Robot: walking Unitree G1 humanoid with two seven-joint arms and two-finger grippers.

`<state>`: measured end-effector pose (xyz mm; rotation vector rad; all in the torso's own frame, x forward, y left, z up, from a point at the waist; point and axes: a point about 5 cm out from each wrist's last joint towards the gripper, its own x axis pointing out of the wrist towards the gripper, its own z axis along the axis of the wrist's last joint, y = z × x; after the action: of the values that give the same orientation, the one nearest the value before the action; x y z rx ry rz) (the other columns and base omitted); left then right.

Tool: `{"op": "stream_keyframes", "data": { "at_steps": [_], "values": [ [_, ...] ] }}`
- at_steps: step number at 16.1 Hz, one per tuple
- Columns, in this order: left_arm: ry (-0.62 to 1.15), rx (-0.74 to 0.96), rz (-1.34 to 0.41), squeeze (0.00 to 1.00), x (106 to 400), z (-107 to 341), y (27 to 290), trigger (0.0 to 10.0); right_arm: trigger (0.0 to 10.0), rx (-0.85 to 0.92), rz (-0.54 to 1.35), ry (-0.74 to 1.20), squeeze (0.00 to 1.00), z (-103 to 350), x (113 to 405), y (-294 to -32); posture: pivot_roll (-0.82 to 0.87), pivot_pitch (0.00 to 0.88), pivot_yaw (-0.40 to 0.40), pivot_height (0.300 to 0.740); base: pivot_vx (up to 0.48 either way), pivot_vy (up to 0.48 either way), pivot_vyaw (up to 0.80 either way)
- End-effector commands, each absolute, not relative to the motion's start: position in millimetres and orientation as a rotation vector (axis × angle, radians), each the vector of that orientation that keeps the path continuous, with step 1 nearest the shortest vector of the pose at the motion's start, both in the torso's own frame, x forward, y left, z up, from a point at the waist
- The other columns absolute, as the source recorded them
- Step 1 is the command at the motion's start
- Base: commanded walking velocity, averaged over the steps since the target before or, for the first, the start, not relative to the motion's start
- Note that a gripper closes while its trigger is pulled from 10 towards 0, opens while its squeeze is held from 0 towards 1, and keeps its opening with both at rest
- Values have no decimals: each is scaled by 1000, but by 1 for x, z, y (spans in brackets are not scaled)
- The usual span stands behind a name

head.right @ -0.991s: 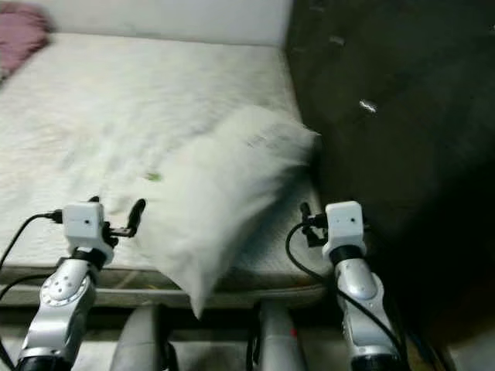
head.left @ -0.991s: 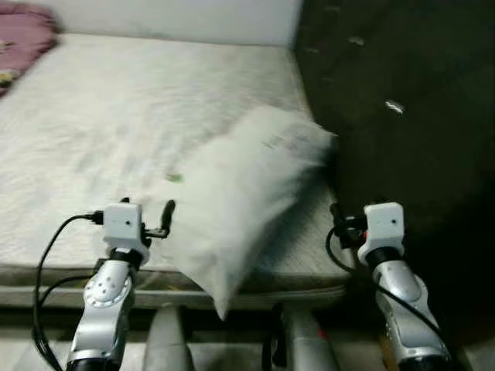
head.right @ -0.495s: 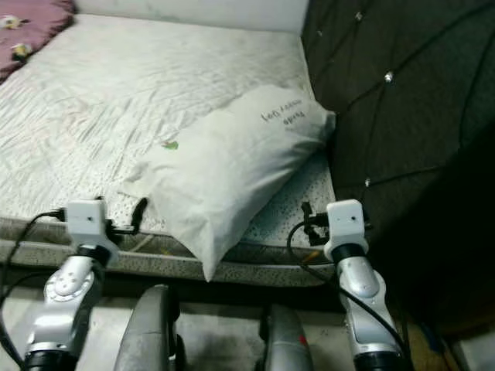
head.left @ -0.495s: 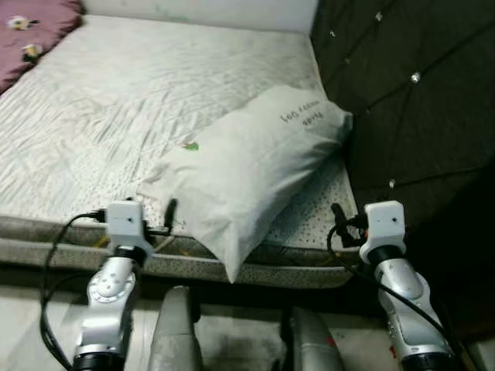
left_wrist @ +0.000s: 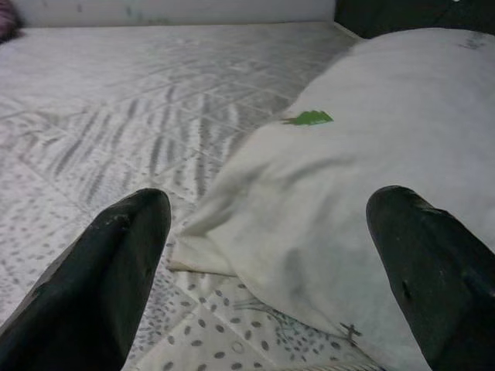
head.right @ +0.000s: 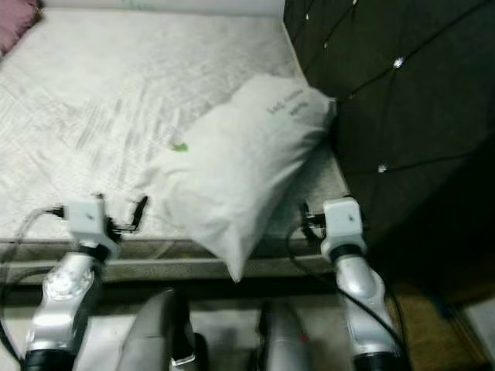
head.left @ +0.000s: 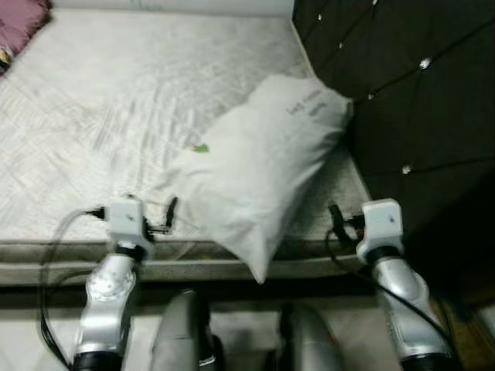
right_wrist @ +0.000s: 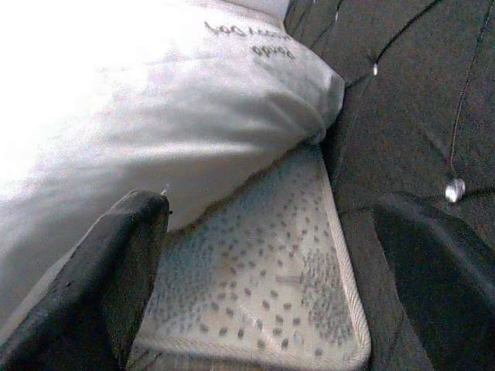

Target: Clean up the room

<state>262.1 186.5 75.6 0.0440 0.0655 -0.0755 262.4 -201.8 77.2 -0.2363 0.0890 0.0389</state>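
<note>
Pillow (head.left: 259, 174) lies slantwise on the bare quilted mattress (head.left: 93, 124), its far corner pressed against the dark tufted headboard (head.left: 410, 100) and its near corner hanging past the mattress edge. A small green mark (left_wrist: 309, 118) sits on its cover, and faint dark writing (right_wrist: 247, 39) runs near the headboard end. The left gripper (left_wrist: 271, 255) hovers low at the mattress edge, fingers spread wide, with the pillow's near side lying between them and nothing held. The right gripper (right_wrist: 278, 270) sits at the mattress corner next to the headboard — fingers also spread apart, gripping nothing, the pillow just beside it. A pink cloth (head.left: 22, 19) lies at the mattress's far left corner.
</note>
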Motion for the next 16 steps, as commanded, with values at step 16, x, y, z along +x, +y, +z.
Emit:
{"op": "stream_keyframes", "data": {
  "at_steps": [16],
  "values": [
    [127, 238, 47, 0, 233, 77, 243, 10000, 10000, -206, 582, 276, 0, 63, 277, -145, 43, 187, -69, 550, 0, 0, 0]
  ]
}}
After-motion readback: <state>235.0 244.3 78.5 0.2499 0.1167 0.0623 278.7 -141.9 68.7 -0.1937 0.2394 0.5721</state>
